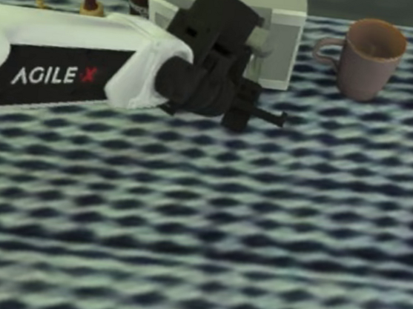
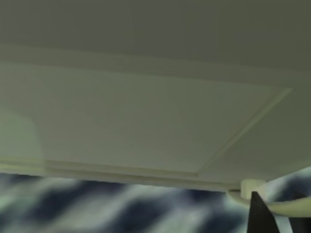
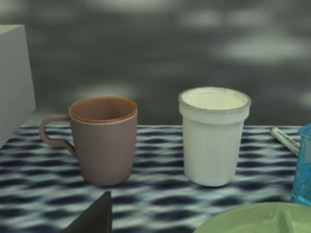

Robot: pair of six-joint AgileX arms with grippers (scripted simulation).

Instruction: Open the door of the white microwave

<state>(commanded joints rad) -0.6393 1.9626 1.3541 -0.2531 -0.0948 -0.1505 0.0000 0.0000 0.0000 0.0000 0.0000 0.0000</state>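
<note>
Left arm (image 1: 60, 63) is stretched in from the top view's left edge, white casing with the AgileX logo up. Its black wrist bends toward the far side, and the left gripper (image 1: 259, 114) looks roughly level. Right arm isn't visible from above.

Blue-patterned table (image 1: 197, 235), white microwave (image 1: 283, 40), brown mug (image 1: 370, 57), white cup (image 3: 214, 136), green plate (image 3: 257, 221)

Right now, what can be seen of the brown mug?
The brown mug looks ceramic, a dull pinkish brown with an orange tinge along its rim. It stands upright and looks empty, its loop handle turned toward the white microwave, at the back of the table between that and a white cup. Nothing touches it.
</note>
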